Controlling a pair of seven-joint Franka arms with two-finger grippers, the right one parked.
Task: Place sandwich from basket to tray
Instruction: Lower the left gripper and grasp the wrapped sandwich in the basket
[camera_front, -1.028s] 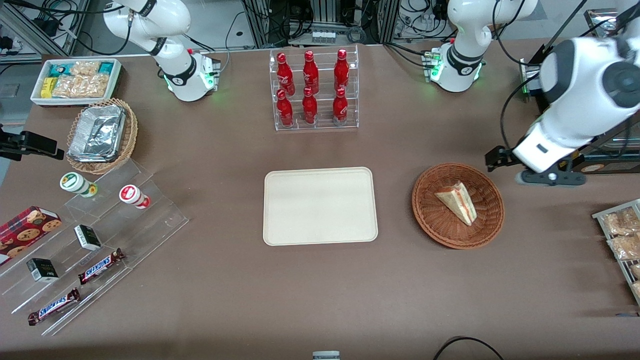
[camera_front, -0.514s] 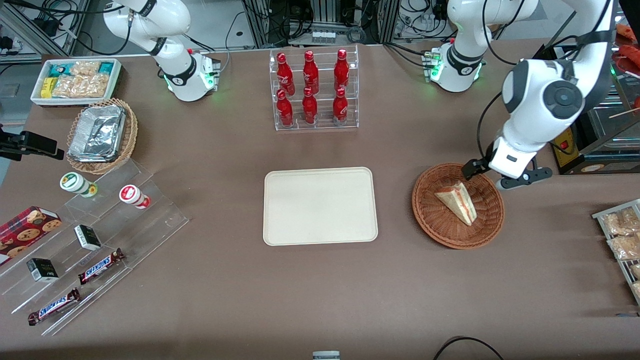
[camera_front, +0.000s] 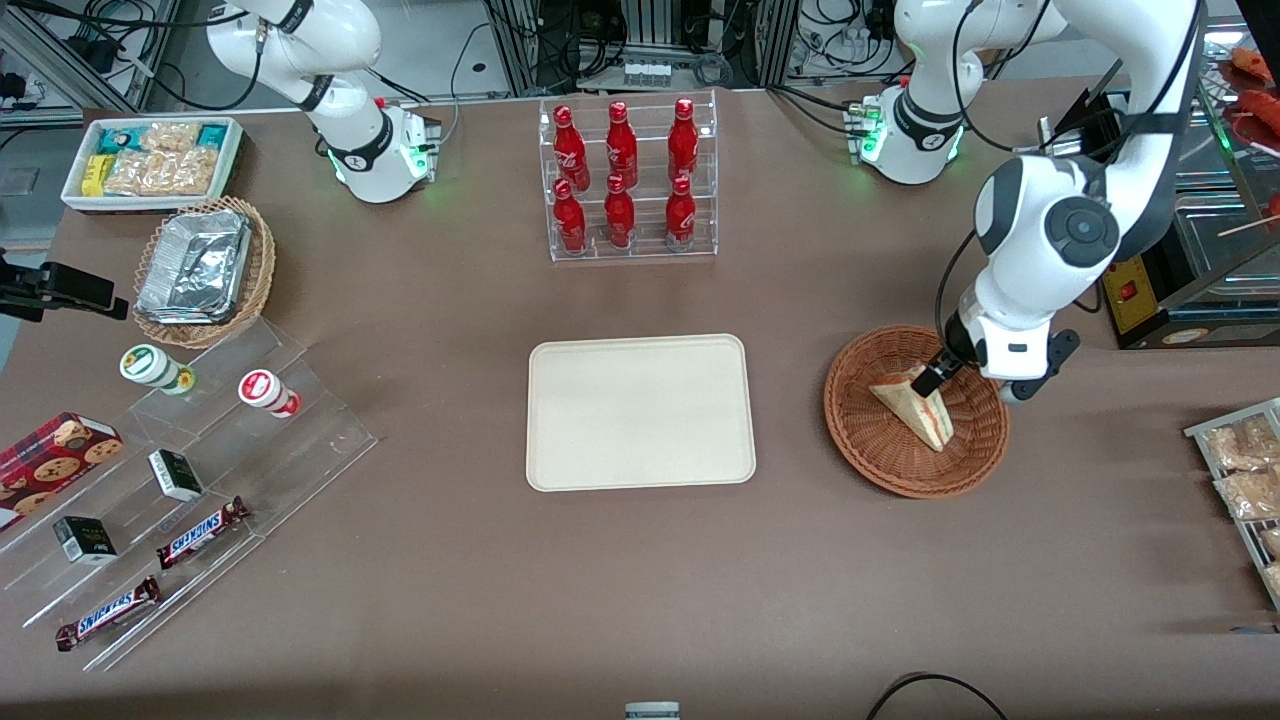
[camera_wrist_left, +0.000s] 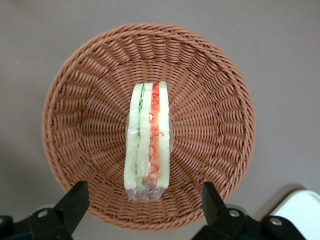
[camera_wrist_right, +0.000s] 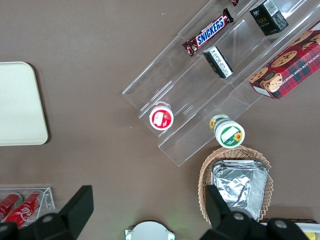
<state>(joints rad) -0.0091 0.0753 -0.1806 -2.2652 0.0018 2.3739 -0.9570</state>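
From the front, our gripper (camera_front: 935, 378) hangs over the wicker basket (camera_front: 880, 460) toward the working arm's edge of the table; the cream tray (camera_front: 640, 412) waits mid-table. At the wrist, our fingers (camera_wrist_left: 75, 202) stand spread wide astride the wrapped sandwich (camera_wrist_left: 147, 142) (resting on edge, filling upward), presumably lined up for pinching its bread faces.

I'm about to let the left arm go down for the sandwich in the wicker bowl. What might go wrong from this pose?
The left gripper hangs open above the reddish-brown woven wicker basket, straddling the triangular white-bread sandwich.

1. The sandwich stands on edge in clear wrap, so a squeeze may slip or crush it.
2. A fingertip sits near the basket's wall and might snag it.
3. The flat cream-beige tray lies apart; a weak grip may drop the sandwich on the way.
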